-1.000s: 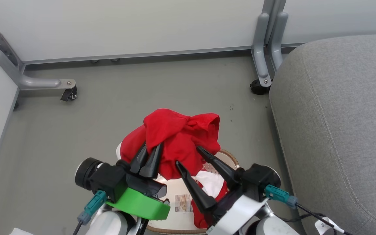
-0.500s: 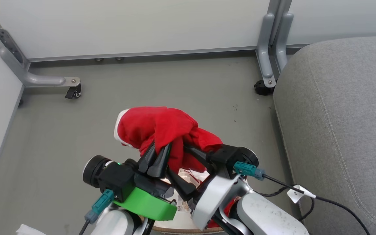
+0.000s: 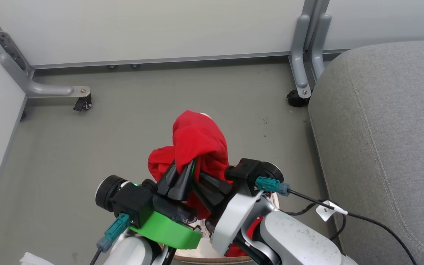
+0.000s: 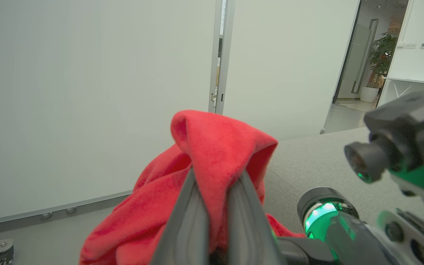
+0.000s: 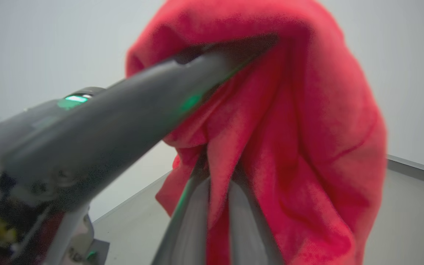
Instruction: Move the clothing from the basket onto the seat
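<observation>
Presently, the left gripper (image 3: 182, 165) is clamped on a fold of the red clothing (image 3: 197, 138), fingers pressed together with fabric pinched between them. The garment is raised above the basket (image 3: 212, 260) and drapes over both sets of fingers. Just beside it, the right gripper (image 3: 197, 179) is likewise closed narrow on a lower fold of the same garment, a second red piece (image 3: 256, 225) lies in the basket beneath the right arm, and the grey seat (image 3: 381, 129) stands further right, apart from the garment across a strip of floor (image 3: 87, 147).

clothing (image 3: 197, 136): soft matt red cloth, seen creased | seat (image 3: 381, 129): grey textured fabric, stitched | floor (image 3: 123, 129): smooth matt grey | frame leg (image 3: 298, 55): smooth grey-painted metal
</observation>
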